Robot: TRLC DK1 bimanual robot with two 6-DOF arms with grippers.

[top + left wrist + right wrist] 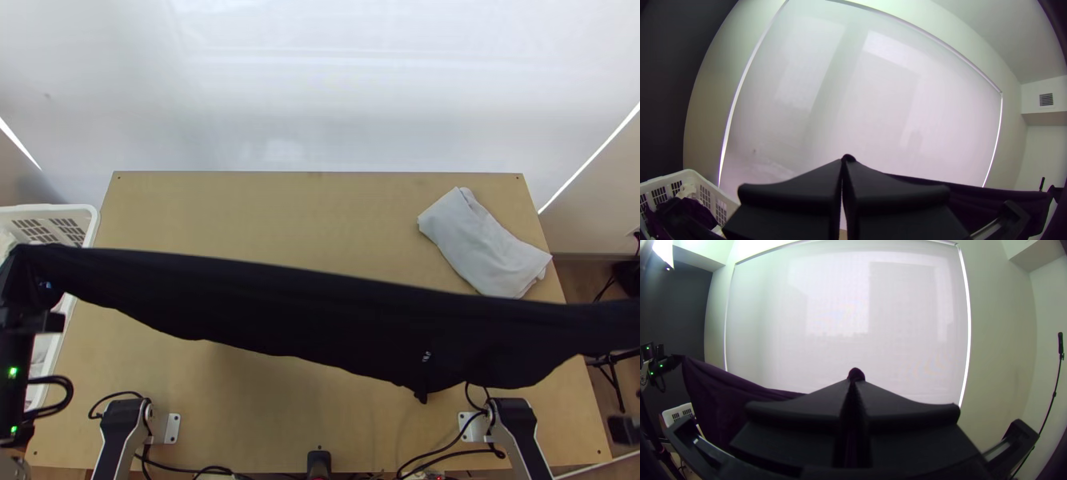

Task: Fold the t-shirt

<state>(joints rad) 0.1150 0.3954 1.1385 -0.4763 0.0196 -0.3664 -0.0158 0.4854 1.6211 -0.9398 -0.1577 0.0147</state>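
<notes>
Trainee: Start at 9 o'clock. What is the state of the left gripper (845,162)?

Instructor: Clamped, with a small tip of the dark t-shirt (304,308) pinched at the point of its fingers. Which part of the garment this is, I cannot tell.

Trainee: And the item beside it?

Instructor: A laundry basket (48,209), white, rigid, with slotted walls and a rounded corner. It stands at 9 o'clock, presumably set aside to keep the work area free.

Trainee: Locate the t-shirt.

Instructor: It is suspended above the wooden table (240,208), stretched from 9 o'clock to 3 o'clock. The top line is nearly straight; the lower edge sags in soft waves, with a small pale mark at 4 o'clock. The fabric looks matt, thin and pliable. The two-end hold probably serves to tension the cloth, so gravity straightens it before it is laid down for folding.

Trainee: What lies at 2 o'clock?

Instructor: A light grey cloth (484,248), folded into a flat, oblong packet with soft creases, probably parked there as finished work.

Trainee: Finally, 3 o'clock?

Instructor: The right gripper (856,380), closed tight on the opposite end of the t-shirt. Judgement: lower both ends evenly; uneven descent could bunch the cloth or disturb the packet
</notes>
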